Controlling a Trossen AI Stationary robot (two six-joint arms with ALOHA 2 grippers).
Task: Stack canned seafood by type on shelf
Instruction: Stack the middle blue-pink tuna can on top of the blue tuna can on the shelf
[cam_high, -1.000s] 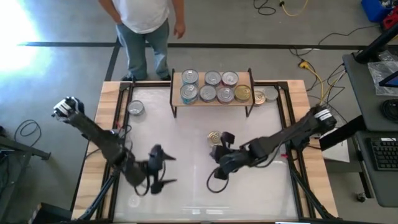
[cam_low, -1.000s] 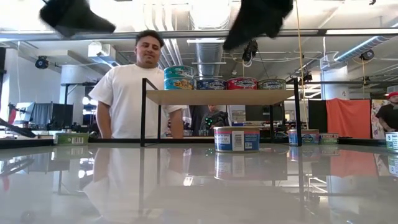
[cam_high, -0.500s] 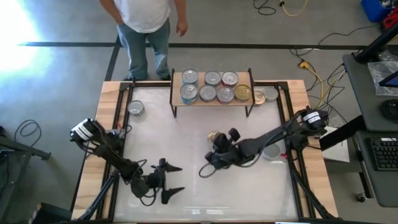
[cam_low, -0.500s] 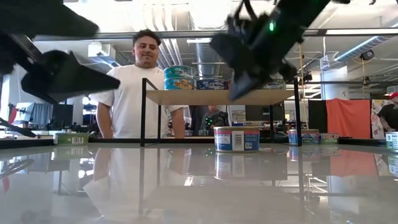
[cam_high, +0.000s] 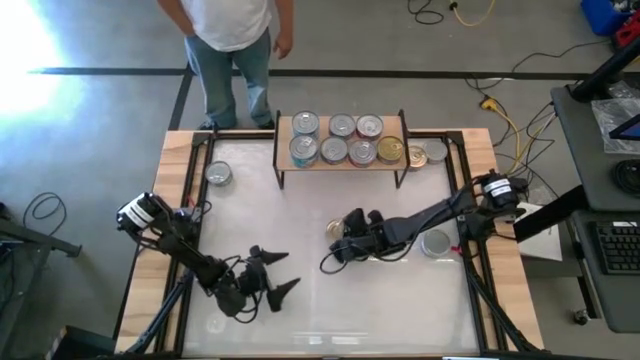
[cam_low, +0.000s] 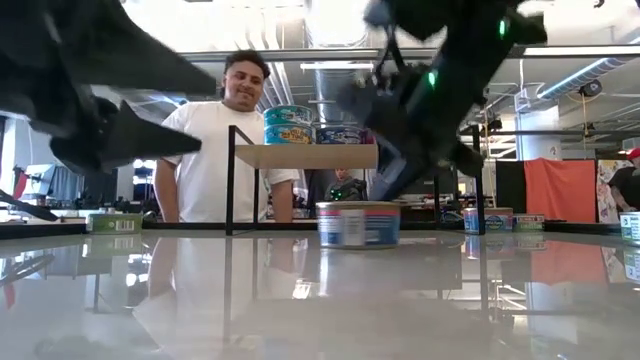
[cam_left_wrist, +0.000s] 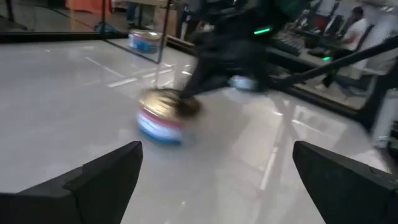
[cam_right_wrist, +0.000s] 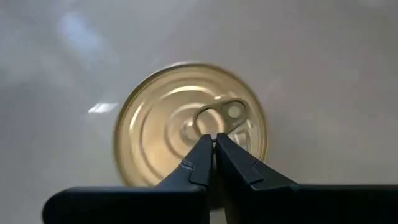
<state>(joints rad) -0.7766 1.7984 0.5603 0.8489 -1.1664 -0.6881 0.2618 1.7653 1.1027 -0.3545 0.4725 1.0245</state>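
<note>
You have a gold-topped tin (cam_right_wrist: 189, 124) with a blue, white and red side (cam_low: 358, 224) on the glossy white tabletop (cam_high: 300, 210). The shelf (cam_high: 345, 160) is light wood on black legs, carrying silver-topped tins (cam_high: 343, 126) and one gold-topped one (cam_high: 390, 151). Both arms are dark.

White glossy tabletop (cam_high: 300, 200) with wooden edges. At far side, small light-wood shelf (cam_high: 342, 162) on thin black legs, carrying at least eight tins (cam_high: 345, 139) in two rows. Directly on tabletop: one silver-topped tin (cam_high: 218, 174) near far left corner, two tins (cam_high: 427, 154) just beside shelf on right, one gold-topped tin (cam_high: 338, 230) near middle, one silver tin (cam_high: 436, 243) toward right edge.
</note>
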